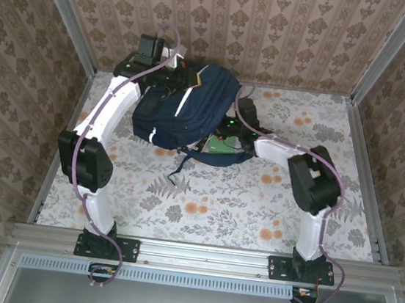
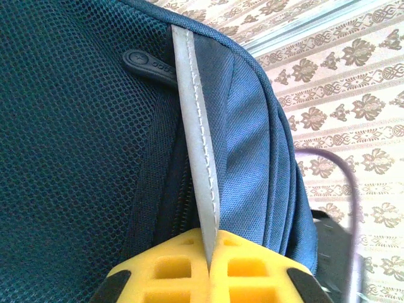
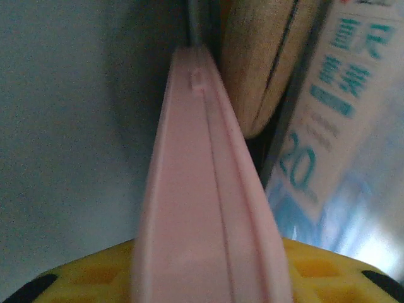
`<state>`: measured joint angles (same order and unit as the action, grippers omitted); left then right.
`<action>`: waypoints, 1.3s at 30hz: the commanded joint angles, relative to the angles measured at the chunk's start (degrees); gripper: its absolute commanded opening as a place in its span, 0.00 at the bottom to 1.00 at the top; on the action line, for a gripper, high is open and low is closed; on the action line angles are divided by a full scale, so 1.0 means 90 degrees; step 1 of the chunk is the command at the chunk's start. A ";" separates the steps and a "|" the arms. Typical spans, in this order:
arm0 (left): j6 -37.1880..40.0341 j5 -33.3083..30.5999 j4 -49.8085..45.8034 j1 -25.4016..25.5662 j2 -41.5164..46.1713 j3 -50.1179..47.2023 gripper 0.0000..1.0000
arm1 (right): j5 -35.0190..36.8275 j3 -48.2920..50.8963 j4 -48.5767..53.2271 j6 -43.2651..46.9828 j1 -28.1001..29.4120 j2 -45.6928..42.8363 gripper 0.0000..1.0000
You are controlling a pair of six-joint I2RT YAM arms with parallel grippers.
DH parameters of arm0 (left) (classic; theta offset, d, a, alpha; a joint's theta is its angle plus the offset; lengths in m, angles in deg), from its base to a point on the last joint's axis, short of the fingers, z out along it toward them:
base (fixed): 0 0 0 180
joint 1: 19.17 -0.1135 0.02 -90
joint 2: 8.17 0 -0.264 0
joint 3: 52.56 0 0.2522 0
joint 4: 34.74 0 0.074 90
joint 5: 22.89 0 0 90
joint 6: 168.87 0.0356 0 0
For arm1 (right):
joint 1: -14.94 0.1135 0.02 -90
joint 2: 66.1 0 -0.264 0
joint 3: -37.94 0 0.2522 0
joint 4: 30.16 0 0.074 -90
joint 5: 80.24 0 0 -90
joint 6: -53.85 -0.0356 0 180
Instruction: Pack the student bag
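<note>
You see the student bag [image 1: 182, 108] lying at the far side of the table [image 1: 255, 202], left of the middle. Your left end effector [image 2: 207, 252] grips the bag's white stripe [image 2: 196, 126] between its fingers. Your right end effector [image 3: 211, 278] has a pink strip [image 3: 196, 177] between its opening fingers, beside a printed packet [image 3: 328, 126].
</note>
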<state>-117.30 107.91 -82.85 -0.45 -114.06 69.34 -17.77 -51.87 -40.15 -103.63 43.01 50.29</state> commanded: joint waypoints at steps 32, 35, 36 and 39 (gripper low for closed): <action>0.0535 -0.0391 0.0768 0.1263 -0.0639 -0.0585 0.32 | 0.3318 0.2789 0.3835 0.3332 -0.0458 -0.5435 0.83; 0.0740 -0.1001 0.0567 0.1215 -0.0334 -0.0650 0.55 | 0.2976 0.2673 0.3806 0.4071 0.0184 -0.5554 0.78; 0.0837 -0.1223 0.0623 0.1145 0.0005 -0.0833 0.60 | 0.2968 0.2647 0.3837 0.4277 0.0467 -0.5574 0.76; 0.0813 -0.1527 0.0902 0.0782 0.0996 -0.1695 0.65 | 0.2711 0.2659 0.3706 0.4334 0.1078 -0.5418 0.67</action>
<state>-111.58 98.40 -77.34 9.93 -115.69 57.25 10.67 -27.72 -5.74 -69.34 49.20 1.10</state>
